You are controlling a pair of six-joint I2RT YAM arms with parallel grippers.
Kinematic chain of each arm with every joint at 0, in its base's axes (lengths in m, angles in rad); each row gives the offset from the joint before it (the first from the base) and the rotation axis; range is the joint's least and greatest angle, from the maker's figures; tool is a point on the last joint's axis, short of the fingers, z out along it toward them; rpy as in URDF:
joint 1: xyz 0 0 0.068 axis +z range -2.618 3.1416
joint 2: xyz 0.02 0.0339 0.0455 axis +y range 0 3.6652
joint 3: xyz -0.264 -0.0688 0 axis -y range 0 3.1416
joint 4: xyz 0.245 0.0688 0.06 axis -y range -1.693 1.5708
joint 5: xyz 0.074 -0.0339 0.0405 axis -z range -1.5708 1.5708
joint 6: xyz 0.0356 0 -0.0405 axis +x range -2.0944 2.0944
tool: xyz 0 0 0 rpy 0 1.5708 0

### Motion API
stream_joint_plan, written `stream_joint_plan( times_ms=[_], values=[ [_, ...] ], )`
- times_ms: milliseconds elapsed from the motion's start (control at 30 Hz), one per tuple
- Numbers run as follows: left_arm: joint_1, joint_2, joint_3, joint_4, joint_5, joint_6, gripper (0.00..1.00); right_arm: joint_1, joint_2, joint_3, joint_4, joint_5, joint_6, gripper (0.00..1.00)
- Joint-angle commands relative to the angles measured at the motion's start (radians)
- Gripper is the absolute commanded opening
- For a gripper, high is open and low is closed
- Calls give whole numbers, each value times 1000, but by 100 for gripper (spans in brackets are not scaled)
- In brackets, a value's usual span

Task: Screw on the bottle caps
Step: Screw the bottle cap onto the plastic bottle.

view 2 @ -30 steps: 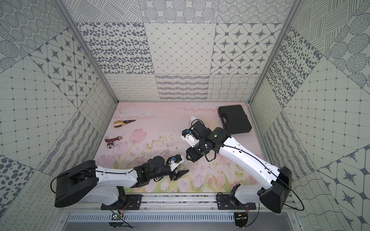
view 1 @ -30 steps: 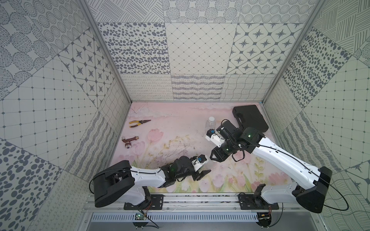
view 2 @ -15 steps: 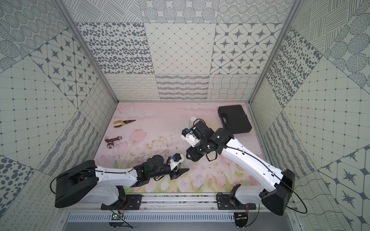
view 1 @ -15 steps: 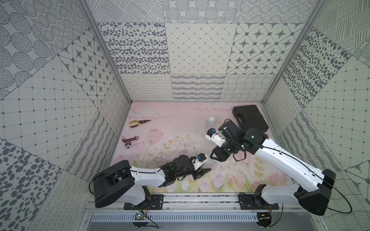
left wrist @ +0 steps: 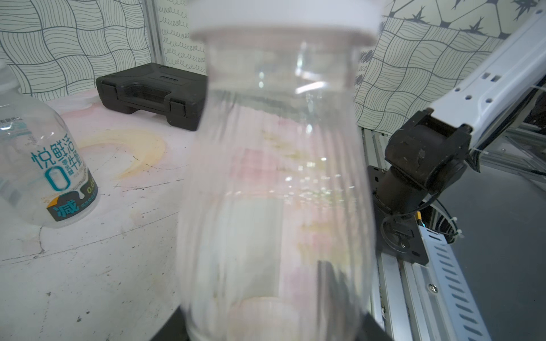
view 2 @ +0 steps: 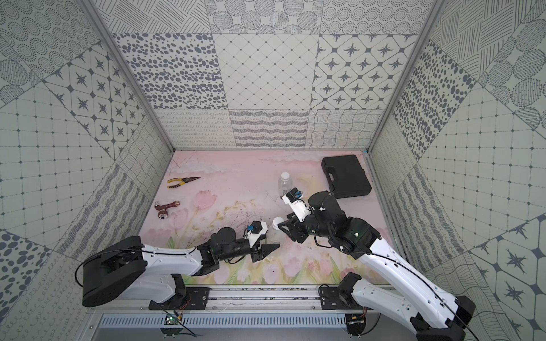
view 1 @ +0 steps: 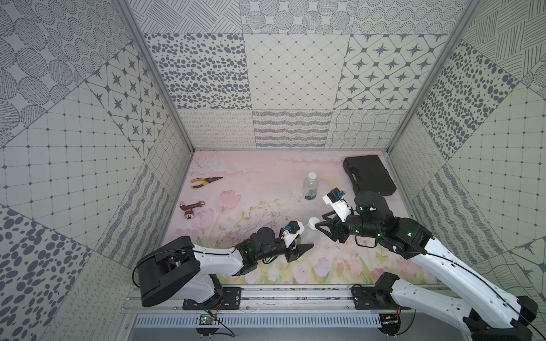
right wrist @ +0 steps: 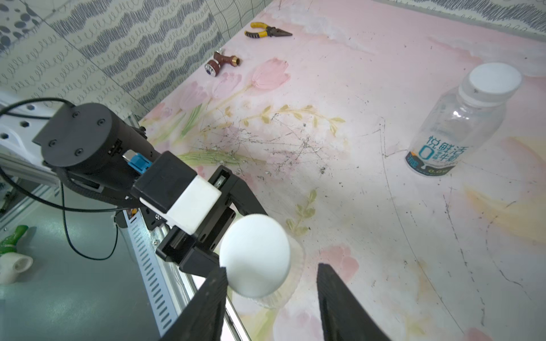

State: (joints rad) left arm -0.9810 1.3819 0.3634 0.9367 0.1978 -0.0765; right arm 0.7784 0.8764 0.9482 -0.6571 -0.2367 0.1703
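The taller clear bottle (left wrist: 274, 183) is held up over the front of the mat, and my left gripper (left wrist: 271, 330) is shut on its lower body. A white cap (right wrist: 255, 255) sits on its mouth, seen in both top views (view 1: 313, 222) (view 2: 277, 221). My right gripper (right wrist: 271, 267) hangs open at the cap. One finger lies against the cap's rim and the other stands well clear of it. The shorter bottle (view 1: 310, 186) (right wrist: 455, 124) with the blue-white label stands further back. A second white cap (right wrist: 495, 78) is on it.
A black case (view 1: 369, 175) lies at the back right. Yellow-handled pliers (view 1: 205, 181) and a brown nozzle (view 1: 190, 206) lie at the left. The metal rail (view 1: 280, 295) runs along the front edge.
My right gripper's jaws have parted from the cap on the taller bottle. The left gripper has tightened on the bottle's body and moved up a little.
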Motion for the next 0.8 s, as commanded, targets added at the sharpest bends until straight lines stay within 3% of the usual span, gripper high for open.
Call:
stream_joint_plan(
  times_ms=[0, 200, 567, 767],
  values=[
    [2, 7, 9, 144, -8, -46, 47, 1, -27, -63, 224, -3, 70, 54],
    [2, 21, 23, 131, 32, -55, 47, 1, -20, -100, 288, -45, 63, 53],
    [1, 23, 37, 105, 59, -56, 48, 1, 8, -106, 287, -77, 63, 43],
    [1, 17, 38, 99, 42, -54, 48, 1, 27, -97, 284, -74, 85, 26]
  ],
)
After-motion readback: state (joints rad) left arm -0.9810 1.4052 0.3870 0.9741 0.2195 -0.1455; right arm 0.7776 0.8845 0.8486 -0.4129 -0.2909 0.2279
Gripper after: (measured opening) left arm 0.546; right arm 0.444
